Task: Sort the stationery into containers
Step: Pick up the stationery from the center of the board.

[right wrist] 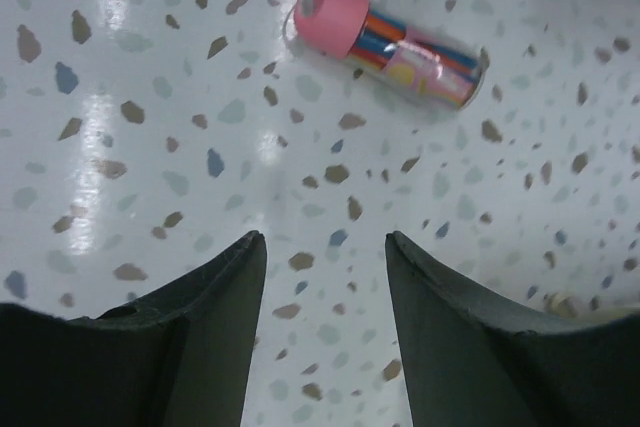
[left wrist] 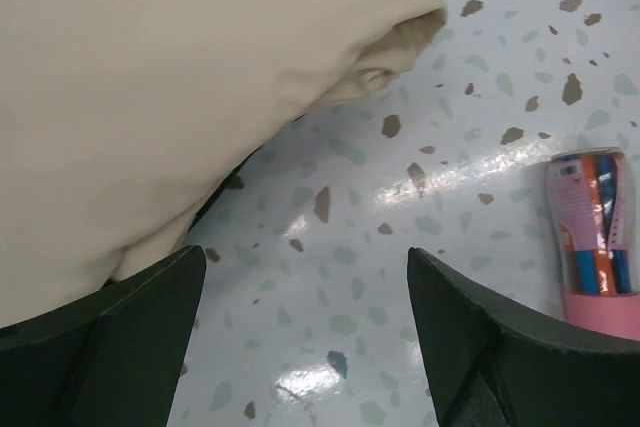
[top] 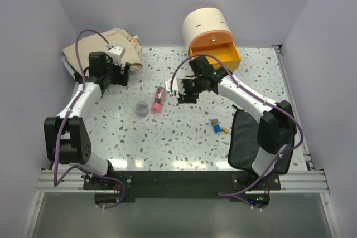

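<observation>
The right gripper (top: 186, 92) hangs over the middle of the table (top: 184, 149) with its fingers spread and nothing between them. The left gripper (top: 116, 75) is also spread and empty, at the edge of a beige cloth (top: 103, 48) in the far left corner.

The black pouch (top: 248, 143) lies flat at the right side, partly under the right arm. The cream box (top: 206, 25) stands at the back with its orange drawer (top: 223, 54) pulled out. The pink tube (top: 158, 100) lies on the table between the two grippers, and the right wrist camera shows it just ahead of the fingers. The grey pot (top: 142, 108) sits just beside it. The blue and yellow pieces (top: 217, 127) lie near the pouch.

I think the tube is the next thing to take. It is round and the table looks smooth, so a grip that closes off-centre could roll it against the pot. If both arms reach for it, they could meet. The left fingers could also catch the cloth.
</observation>
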Controlling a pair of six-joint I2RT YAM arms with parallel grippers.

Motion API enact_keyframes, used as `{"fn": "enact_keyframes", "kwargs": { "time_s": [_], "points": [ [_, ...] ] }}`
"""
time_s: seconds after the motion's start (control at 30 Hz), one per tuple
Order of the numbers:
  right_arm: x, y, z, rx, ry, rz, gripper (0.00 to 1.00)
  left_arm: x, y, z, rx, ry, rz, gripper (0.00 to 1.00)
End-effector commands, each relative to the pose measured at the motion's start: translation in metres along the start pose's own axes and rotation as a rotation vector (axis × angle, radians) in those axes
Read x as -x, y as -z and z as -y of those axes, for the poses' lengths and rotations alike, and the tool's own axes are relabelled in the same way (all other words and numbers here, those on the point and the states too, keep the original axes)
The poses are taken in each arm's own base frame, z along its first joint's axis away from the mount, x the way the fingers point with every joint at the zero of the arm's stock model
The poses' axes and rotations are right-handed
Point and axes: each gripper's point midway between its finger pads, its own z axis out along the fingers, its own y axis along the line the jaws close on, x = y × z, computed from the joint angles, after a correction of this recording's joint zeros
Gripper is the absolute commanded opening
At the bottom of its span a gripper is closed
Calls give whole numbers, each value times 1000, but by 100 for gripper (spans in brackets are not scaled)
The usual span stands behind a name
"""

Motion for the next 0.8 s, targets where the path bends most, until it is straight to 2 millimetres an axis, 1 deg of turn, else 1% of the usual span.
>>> {"fn": "enact_keyframes", "kwargs": {
  "time_s": [0.0,0.03,0.07,0.1,0.13,0.17,0.2,0.23,0.27,0.3,0.33,0.37,0.4,0.43,0.5,0.53,0.57,0.6,0.63,0.7,0.77],
  "points": [
    [37,-30,13,78,474,106,56,6,46,-20,41,-17,92,86],
    [39,-35,10,109,592,125,56,13,60,-21,67,-30,125,86],
    [44,-36,12,114,649,140,57,12,66,-22,82,-33,134,86],
    [38,-48,6,160,677,147,57,4,70,-20,90,-27,130,86],
    [39,-51,7,177,782,160,57,10,82,-22,112,-31,161,86],
    [46,-52,13,179,840,179,58,7,87,-21,116,-31,164,86],
    [37,-63,6,240,848,181,58,-1,90,-19,120,-32,155,86],
    [39,-68,8,251,914,196,58,1,99,-18,132,-36,175,86],
    [51,-66,20,228,959,207,59,-2,102,-18,138,-33,175,87],
    [40,-80,13,290,950,204,59,-10,103,-16,138,-32,165,87],
    [56,-78,27,263,1020,211,59,-10,108,-16,150,-32,174,87],
    [58,-79,30,272,1037,209,59,-13,110,-16,155,-31,170,87],
    [53,-84,23,325,1035,195,59,-17,111,-15,155,-34,166,87],
    [56,-92,31,325,1081,193,59,-15,116,-15,162,-40,178,87],
    [49,-98,27,378,1107,164,60,-17,118,-15,169,-43,181,87],
    [47,-105,29,388,1143,161,60,-18,120,-16,179,-41,184,87],
    [44,-108,28,407,1157,151,60,-19,120,-17,183,-39,184,87],
    [38,-109,22,444,1166,139,60,-20,121,-17,188,-35,185,87],
    [32,-110,19,474,1210,119,61,-20,122,-18,192,-35,190,87],
    [20,-112,10,537,1227,105,61,-24,122,-17,195,-27,187,87],
    [13,-118,7,561,1241,102,62,-25,125,-18,199,-28,189,87]
  ]
}}
